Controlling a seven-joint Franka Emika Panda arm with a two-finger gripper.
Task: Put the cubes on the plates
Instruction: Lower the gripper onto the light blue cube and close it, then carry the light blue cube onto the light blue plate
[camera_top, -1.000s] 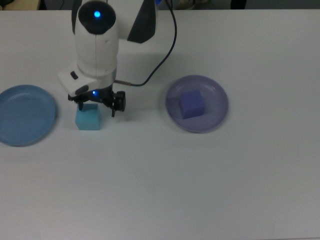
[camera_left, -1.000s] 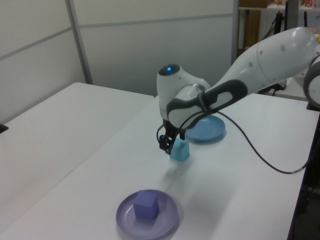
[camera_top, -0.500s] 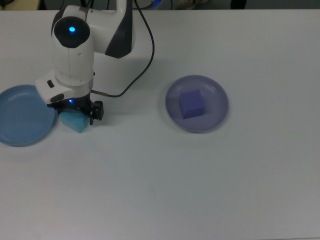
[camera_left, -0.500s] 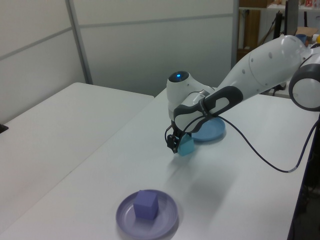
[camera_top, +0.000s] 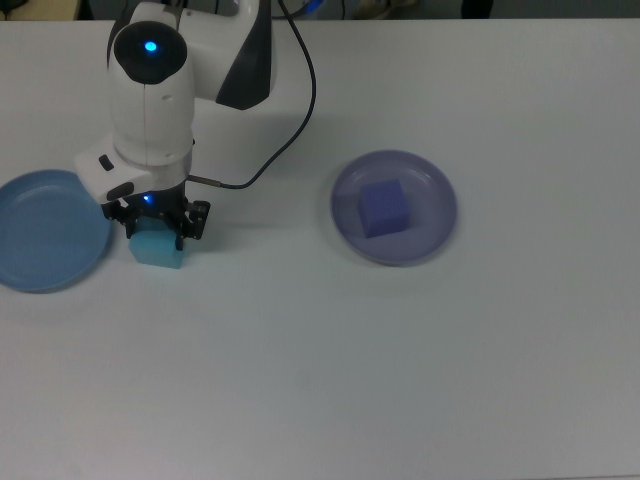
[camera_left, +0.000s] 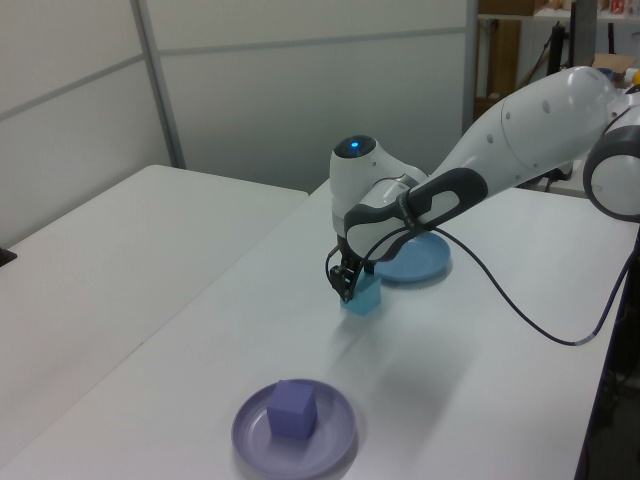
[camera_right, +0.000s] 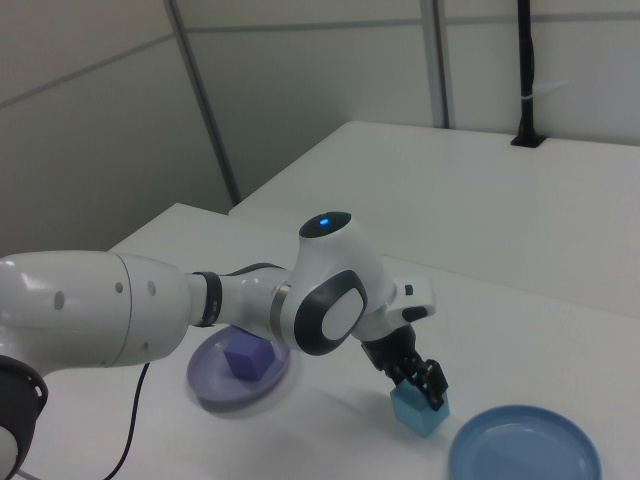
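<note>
The cyan cube (camera_top: 158, 248) sat on the white table (camera_top: 400, 360) directly under the gripper (camera_top: 155, 222), whose two dark fingers came down on either side of its upper part. In the top view one finger (camera_top: 196, 221) stood at the cube's right and the other at its left, close against the faces; whether they actually pressed the cube I could not tell. In the right view the fingers overlapped the cube's top edge (camera_right: 418, 410), and in the left view the cube (camera_left: 362, 296) showed just below the gripper (camera_left: 347, 283).

The cube lay near the top view's left edge of the table, just beside the blue plate (camera_top: 45, 229) but not on it; a thin strip of table showed between plate rim and cube. In the right view the blue plate (camera_right: 524, 458) was at the cube's right, near the front edge.

The indigo cube (camera_top: 384, 208) rested inside the lavender plate (camera_top: 432, 225), about the middle of the table in the top view and well apart from the gripper. The left view showed that plate (camera_left: 330, 446) near the front edge with the cube (camera_left: 293, 408) on it.

A black cable (camera_top: 290, 130) trailed from the wrist across the table behind the arm (camera_top: 152, 90); nothing lay between the cyan cube and the blue plate
</note>
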